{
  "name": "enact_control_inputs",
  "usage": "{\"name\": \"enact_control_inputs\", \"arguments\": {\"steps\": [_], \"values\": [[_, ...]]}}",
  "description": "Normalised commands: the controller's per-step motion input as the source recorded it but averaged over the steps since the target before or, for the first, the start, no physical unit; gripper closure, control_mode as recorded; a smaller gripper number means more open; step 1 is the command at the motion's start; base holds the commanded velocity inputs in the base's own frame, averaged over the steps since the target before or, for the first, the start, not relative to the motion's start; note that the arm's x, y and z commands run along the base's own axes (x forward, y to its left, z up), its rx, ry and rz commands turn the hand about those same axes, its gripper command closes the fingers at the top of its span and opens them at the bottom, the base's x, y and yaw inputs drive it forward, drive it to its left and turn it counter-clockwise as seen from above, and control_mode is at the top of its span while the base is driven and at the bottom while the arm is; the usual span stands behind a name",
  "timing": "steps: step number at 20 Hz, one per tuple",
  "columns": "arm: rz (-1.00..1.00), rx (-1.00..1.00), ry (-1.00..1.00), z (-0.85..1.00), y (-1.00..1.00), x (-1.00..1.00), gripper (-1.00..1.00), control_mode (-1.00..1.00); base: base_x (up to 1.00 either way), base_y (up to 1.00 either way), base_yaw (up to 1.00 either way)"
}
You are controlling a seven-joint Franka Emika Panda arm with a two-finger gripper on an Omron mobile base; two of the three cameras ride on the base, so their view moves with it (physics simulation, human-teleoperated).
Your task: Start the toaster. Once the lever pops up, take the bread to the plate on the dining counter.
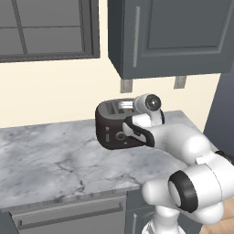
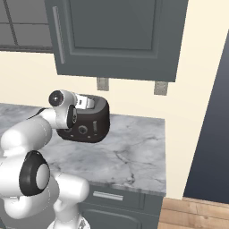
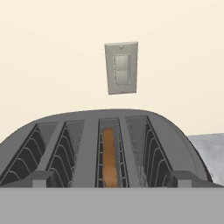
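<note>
Toaster (image 1: pixel 112 130) sits on the marble tabletop (image 1: pixel 50 160), near the back wall, under the grey wall cabinet (image 1: pixel 169 36). Its knob face points out toward the tabletop's front edge; slots run front to back. Bread (image 3: pixel 109 157) stands on edge down in the third slot from the left in the hand view, long axis along the slot. Tool (image 3: pixel 111 183) hovers over the toaster's near top edge, fingers spread wide, gripping nothing. Wall switch plate (image 3: pixel 121 68) straight behind. In the base views the wrist covers part of the toaster top.
</note>
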Motion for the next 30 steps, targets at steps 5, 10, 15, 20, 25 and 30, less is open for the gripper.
{"name": "enact_control_inputs", "arguments": {"steps": [5,10,15,20,25,30], "values": [[0.00,0.00,0.00,0.00,0.00,0.00,-1.00,-1.00,0.00,0.00,0.00],[0.00,0.00,0.00,0.00,0.00,0.00,-1.00,-1.00,0.00,0.00,0.00],[0.00,0.00,0.00,0.00,0.00,0.00,-1.00,-1.00,0.00,0.00,0.00],[0.00,0.00,0.00,0.00,0.00,0.00,-1.00,-1.00,0.00,0.00,0.00],[0.00,0.00,0.00,0.00,0.00,0.00,-1.00,-1.00,0.00,0.00,0.00],[0.00,0.00,0.00,0.00,0.00,0.00,-1.00,-1.00,0.00,0.00,0.00]]}}
